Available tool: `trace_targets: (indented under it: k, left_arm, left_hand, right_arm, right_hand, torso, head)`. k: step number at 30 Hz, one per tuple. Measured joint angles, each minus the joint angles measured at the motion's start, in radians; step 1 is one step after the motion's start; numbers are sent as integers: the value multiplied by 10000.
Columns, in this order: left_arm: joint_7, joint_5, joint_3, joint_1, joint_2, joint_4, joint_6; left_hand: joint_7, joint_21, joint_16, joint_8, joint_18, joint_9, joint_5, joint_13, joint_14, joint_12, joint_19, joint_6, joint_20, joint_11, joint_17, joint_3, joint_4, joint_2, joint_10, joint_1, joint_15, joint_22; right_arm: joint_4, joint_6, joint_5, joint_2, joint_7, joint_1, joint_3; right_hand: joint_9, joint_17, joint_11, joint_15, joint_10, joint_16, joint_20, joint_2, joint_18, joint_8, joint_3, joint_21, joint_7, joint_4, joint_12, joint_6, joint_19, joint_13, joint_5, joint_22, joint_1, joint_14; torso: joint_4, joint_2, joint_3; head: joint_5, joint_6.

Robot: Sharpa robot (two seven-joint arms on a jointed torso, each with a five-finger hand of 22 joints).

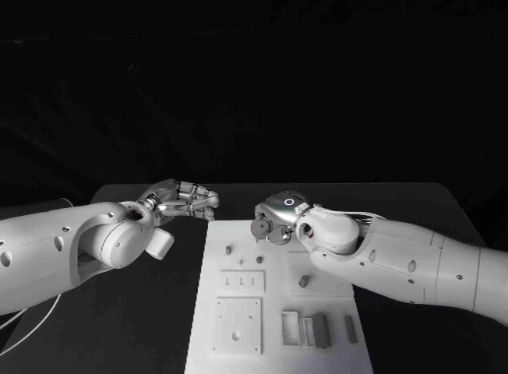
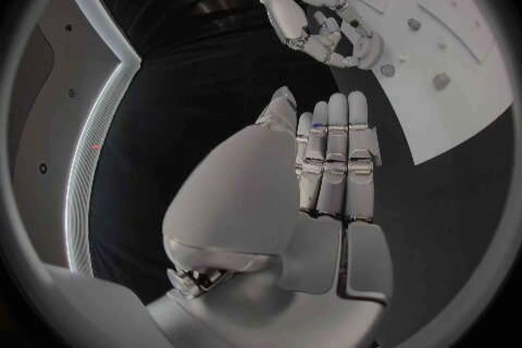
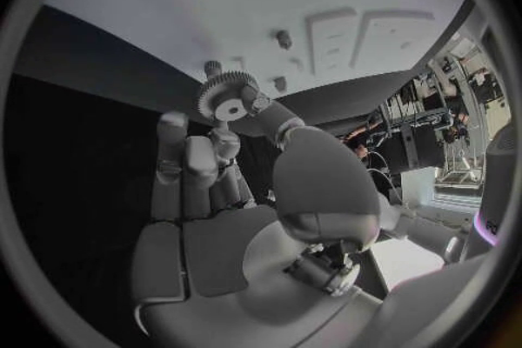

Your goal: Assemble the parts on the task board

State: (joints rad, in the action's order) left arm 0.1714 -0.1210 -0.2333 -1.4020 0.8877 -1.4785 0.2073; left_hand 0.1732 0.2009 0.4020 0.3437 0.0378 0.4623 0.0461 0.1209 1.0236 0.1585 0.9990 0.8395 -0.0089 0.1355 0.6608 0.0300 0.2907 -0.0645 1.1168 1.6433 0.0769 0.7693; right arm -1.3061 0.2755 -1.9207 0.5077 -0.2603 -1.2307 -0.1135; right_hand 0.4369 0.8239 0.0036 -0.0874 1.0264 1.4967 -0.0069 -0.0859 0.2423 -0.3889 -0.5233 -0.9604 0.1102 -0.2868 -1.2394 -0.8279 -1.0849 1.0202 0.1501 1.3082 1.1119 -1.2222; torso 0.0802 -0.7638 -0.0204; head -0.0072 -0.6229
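The right hand [image 1: 279, 220] pinches a small grey toothed gear [image 3: 226, 98] in its fingers above the top end of the white task board [image 1: 279, 312], at frame centre. It should probably lower squarely onto a peg. The left hand [image 1: 178, 199] hangs beside over the black desk [image 1: 131, 327], fingers together and empty.

Left hand [image 2: 326, 165] rising through the middle of the frame, fingers [image 2: 337, 148] straight, side by side, holding nothing. Right hand [image 2: 316, 26] reaching down from the top centre, fingers curled at the edge of the white task board [image 2: 457, 96] in the upper right. Small parts [image 2: 440, 81] scattered on that board; black table [image 2: 207, 104] beneath.
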Motion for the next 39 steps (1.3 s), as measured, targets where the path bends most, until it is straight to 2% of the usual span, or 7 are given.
trace_targets:
  k: [5,14,23,31,36,39]
  left_arm:
    - [0,-2,-3,-1,-68,23,6]
    - [0,-3,-3,-4,-87,42,28]
    - [0,-5,-3,-11,-97,30,41]
    - [0,-8,-1,-15,-91,20,56]
    - [0,-9,-1,-18,-95,17,63]
    - [0,-10,-1,-19,-95,16,64]
  left_hand:
    - [0,0,0,0,0,0,0,0,0,0,0,0,0,0,0,0,0,0,0,0,0,0]
    - [0,-40,-39,0,-1,-1,0,0,0,0,0,0,0,0,11,0,0,0,0,0,0,0]
    - [0,-39,-39,0,-19,-1,0,0,0,-39,-39,0,-39,0,11,0,0,0,0,0,0,0]
    - [0,-39,-39,0,-22,-2,0,0,0,-38,-39,0,-39,37,21,0,0,0,36,0,0,0]
    - [0,-39,-39,0,81,-2,0,0,0,-38,-38,0,-38,37,22,0,0,0,36,0,0,0]
    - [0,-39,-39,0,81,-2,0,0,0,-38,-38,0,-37,36,21,0,0,0,36,0,0,0]
  right_arm:
    - [341,-22,-72,-334,-26,89,-40]
    - [659,-115,-149,-693,-30,159,-134]
    - [764,-158,-338,-850,-30,222,-316]
    - [797,-190,-482,-881,-49,219,-368]
    - [803,-201,-540,-904,-64,219,-379]
    - [814,-204,-560,-907,-71,219,-381]
  right_hand:
    - [4,0,14,1,15,0,1,0,1,10,0,0,-5,0,0,-5,-1,0,0,0,0,-1]
    - [4,-9,15,4,17,0,16,-1,-1,32,1,0,-7,0,1,-6,-16,-9,0,0,1,-4]
    - [2,-8,17,17,18,0,17,-1,1,37,2,0,-7,-1,1,-7,-16,-8,0,0,1,-15]
    - [-3,-7,27,18,29,0,18,-2,0,47,2,1,-7,-2,1,-8,-16,-19,0,0,0,-16]
    - [-2,-7,32,-10,35,-1,19,-2,0,68,0,1,-11,-4,1,-12,-16,-19,-1,0,0,-50]
    - [-1,-14,17,0,51,0,19,-13,1,71,-27,1,-39,-32,1,-39,-16,-19,0,0,-11,-67]
  torso:
    - [-6,-3,-15]
    - [17,6,-14]
    - [-20,7,-14]
    - [-27,11,-14]
    - [-35,11,-23]
    - [-35,10,-30]
  head:
    - [45,-38]
    - [104,-104]
    - [148,-123]
    - [164,-154]
    - [180,-151]
    - [189,-145]
